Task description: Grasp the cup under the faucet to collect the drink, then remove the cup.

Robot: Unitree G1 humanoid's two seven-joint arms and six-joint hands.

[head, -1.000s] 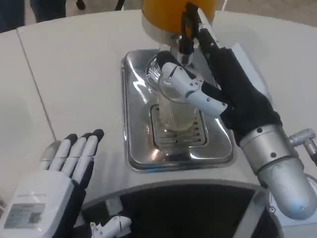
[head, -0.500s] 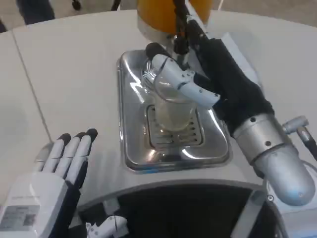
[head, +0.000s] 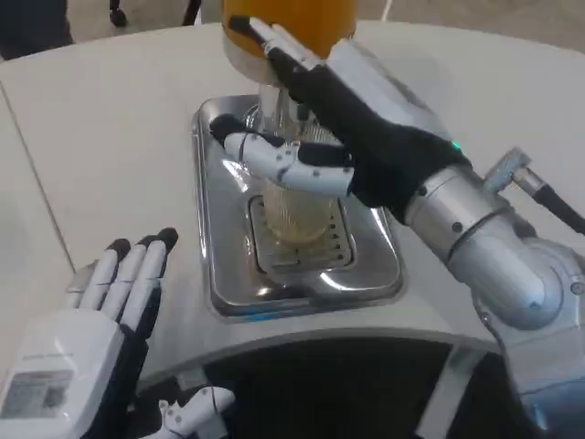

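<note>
Cup [head: 297, 206]: clear ribbed glass, upright on the slotted grate of the drip tray [head: 219, 274], directly below the orange dispenser [head: 291, 26]; still empty.
Right robot hand [head: 315, 137]: open at the dispenser's faucet, above and in front of the cup, fingers [head: 274, 160] spread; not gripping the cup.
Left robot hand [head: 105, 306]: near left above the white table [head: 110, 128], fingers straight and slightly apart, holding nothing, well apart from the tray.
Faucet: hidden behind the right robot hand; flow not discernible.
Change over the last 1 second: whole picture shifted, with tray and dispenser sliding toward the left, so mostly camera motion rather than a moved tray. Right forearm now angled in more from the right, fingers spread near the faucet, not round the glass. Cup in the same spot on the grate. Left robot hand unchanged in pose.
Meaning for the task: cup not grasped and collecting not yet begun; removal not yet begun.
Next move, as a judgement: work the faucet so that the drink runs into the cup on the grate.
Risk: tilting the glass and spilling; catching the rim on the dispenser.
</note>
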